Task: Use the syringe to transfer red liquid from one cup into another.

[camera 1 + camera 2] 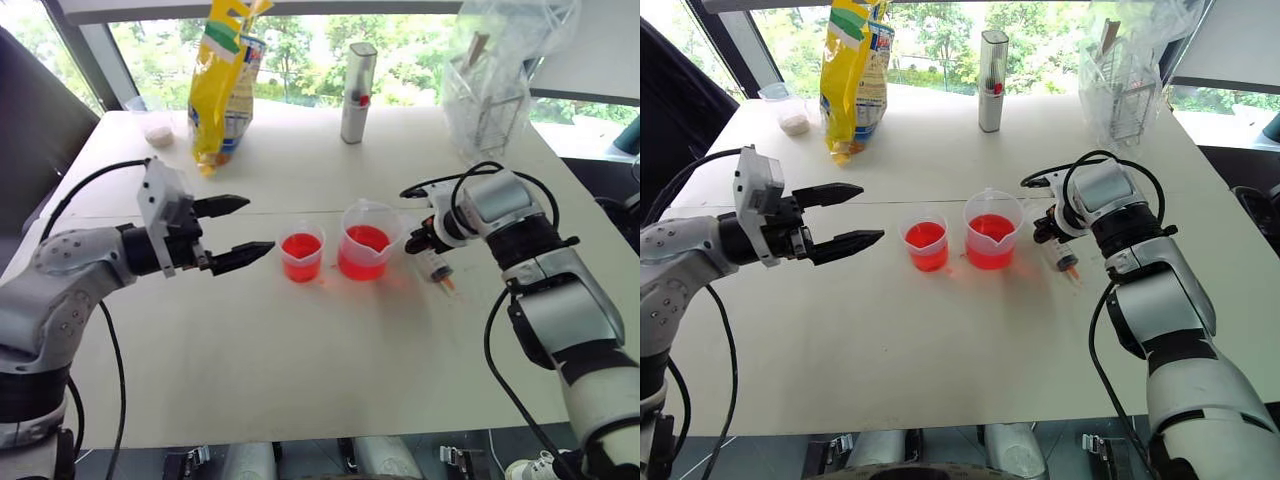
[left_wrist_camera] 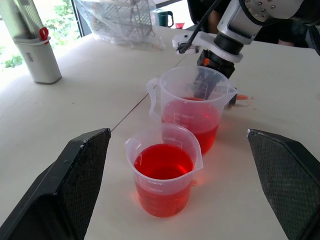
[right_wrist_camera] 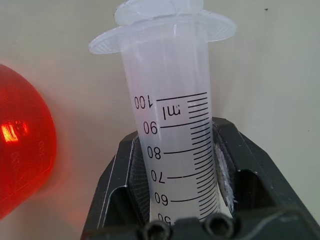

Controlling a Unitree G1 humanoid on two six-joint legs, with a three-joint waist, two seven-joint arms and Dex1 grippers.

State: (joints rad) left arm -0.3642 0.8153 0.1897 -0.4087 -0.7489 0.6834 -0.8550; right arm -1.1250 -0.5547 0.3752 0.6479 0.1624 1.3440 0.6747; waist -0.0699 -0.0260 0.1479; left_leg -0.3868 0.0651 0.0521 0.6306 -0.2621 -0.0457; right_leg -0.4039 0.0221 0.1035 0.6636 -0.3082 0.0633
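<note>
The larger spouted cup [image 1: 366, 240] and the smaller cup [image 1: 302, 252] stand side by side mid-table, both holding red liquid [image 1: 300, 247]. Just right of the larger cup the clear syringe [image 1: 438, 268] lies low at the tabletop, its red-tinted tip towards the near edge. My right gripper [image 1: 424, 240] points steeply down and is shut on the syringe barrel [image 3: 172, 125], its black fingers [image 3: 117, 175] on either side of the scale marks. My left gripper [image 1: 258, 226] hovers level to the left of the smaller cup, open and holding nothing, aimed at both cups [image 2: 165, 165].
At the far side of the table stand a yellow bag [image 1: 222, 80], a white canister with a red mark [image 1: 357, 93], a wire basket in clear plastic [image 1: 490, 95] and a small cup of white powder [image 1: 158, 128]. A dark chair back sits at far right.
</note>
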